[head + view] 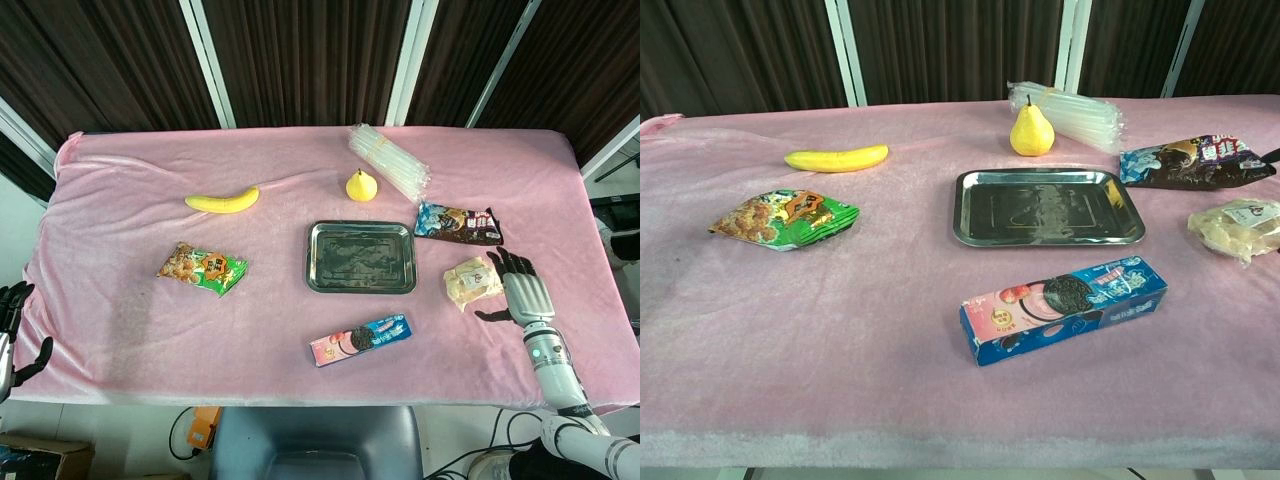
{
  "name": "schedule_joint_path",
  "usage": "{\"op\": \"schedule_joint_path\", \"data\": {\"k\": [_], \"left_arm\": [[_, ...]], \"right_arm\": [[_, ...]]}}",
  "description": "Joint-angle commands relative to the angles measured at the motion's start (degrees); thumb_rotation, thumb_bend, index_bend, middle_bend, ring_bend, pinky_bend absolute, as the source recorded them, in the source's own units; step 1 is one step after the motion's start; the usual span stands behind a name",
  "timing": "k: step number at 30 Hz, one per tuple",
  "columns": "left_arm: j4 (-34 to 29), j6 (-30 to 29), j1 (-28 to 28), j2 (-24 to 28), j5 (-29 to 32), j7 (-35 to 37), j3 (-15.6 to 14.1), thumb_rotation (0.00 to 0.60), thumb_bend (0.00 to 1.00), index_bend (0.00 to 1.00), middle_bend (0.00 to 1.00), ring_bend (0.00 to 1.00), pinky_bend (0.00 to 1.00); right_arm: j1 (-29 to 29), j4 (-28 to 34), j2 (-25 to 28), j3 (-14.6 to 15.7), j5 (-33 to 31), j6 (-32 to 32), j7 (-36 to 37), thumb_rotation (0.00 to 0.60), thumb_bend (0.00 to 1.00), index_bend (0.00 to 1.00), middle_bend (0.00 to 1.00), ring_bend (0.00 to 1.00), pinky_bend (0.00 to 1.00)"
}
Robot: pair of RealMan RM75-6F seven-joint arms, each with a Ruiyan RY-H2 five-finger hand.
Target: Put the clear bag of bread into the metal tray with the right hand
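Bag of bread [472,281] lies on the pink cloth [130,310], right of the metal tray [360,257], apart from it. Right hand [520,290] just right of the bag, fingers spread, grasping nothing. Left hand [14,325] at the table's left edge, fingers loosely apart, empty.

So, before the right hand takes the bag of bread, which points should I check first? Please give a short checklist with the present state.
1. Right hand free, fingers apart: ok.
2. Right hand next to clear bag of bread: ok; contact cannot tell.
3. Bag not covered by other things: ok; chocolate snack packet lies apart, behind it.
4. Metal tray has nothing in it: ok.
5. Path from bag to tray free: ok, bare pink cloth between them.
6. Left hand away from the work, at table edge: ok.
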State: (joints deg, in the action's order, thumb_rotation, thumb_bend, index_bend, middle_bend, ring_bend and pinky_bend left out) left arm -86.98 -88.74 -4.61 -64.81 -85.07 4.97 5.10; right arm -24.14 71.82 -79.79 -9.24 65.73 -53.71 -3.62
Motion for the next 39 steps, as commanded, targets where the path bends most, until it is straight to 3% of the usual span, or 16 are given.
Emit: {"op": "schedule_joint_path", "data": {"k": [1,11,20,26,31,34,37,38,39], "left_arm": [[0.01,0.09,-0.04,-0.02,-0.04,-0.09,-0.05,0.6,0.41,0.1,0.08,0.06,0.34],[-0.01,-0.06,0.07,0.04,0.28,0.18,0.15,0.6,0.41,0.1,0.08,0.06,0.34],[0.05,0.08,0.0,0.1,0.25,0.45,0.15,0.6,0.41,0.1,0.08,0.06,0.34],[0.24,-0.34,0.19,0.18,0.26,1.03,0.27,0.6,0.41,0.1,0.08,0.06,0.34],[0.31,-0.47,0.27,0.2,0.18,1.26,0.25,0.6,0.41,0.1,0.08,0.06,0.34],[0.32,-0.48,0.21,0.3,0.23,1.38,0.38,0.6,0.41,0.1,0.08,0.06,0.34],[0.34,-0.72,0.41,0.32,0.2,1.65,0.32,0.6,0.41,0.1,0.08,0.06,0.34],[0.37,-0.78,0.45,0.34,0.22,1.78,0.34,0.6,0.41,0.1,0.08,0.06,0.34],[0.4,-0.84,0.49,0.35,0.24,1.92,0.36,0.6,0.41,0.1,0.08,0.06,0.34]], "right_arm": [[-0.07,-0.26,-0.09,0.02,0.11,0.06,0.48,0.6,0.06,0.0,0.0,0.0,0.18],[-0.88,-2.47,-1.02,0.13,0.44,0.91,1.51,0.6,0.06,0.0,0.0,0.0,0.19],[-5.27,-11.58,-4.88,-0.16,1.79,7.71,5.48,0.6,0.06,0.0,0.0,0.0,0.19],[-7.88,-16.87,-7.96,-0.12,3.23,10.74,7.92,0.6,0.06,0.03,0.03,0.08,0.25],[-9.28,-19.57,-10.39,0.02,4.38,11.46,9.06,0.6,0.06,0.17,0.15,0.2,0.35],[-9.92,-20.63,-11.5,0.15,5.03,11.73,9.65,0.6,0.12,0.27,0.2,0.28,0.41],[-10.19,-22.16,-12.85,0.33,5.64,11.17,9.89,0.6,0.25,0.44,0.32,0.4,0.51],[-10.13,-22.56,-13.21,0.39,5.84,10.66,9.81,0.6,0.34,0.51,0.37,0.45,0.55],[-9.97,-22.93,-13.61,0.38,6.03,9.83,9.68,0.6,0.5,0.61,0.45,0.51,0.6]]}}
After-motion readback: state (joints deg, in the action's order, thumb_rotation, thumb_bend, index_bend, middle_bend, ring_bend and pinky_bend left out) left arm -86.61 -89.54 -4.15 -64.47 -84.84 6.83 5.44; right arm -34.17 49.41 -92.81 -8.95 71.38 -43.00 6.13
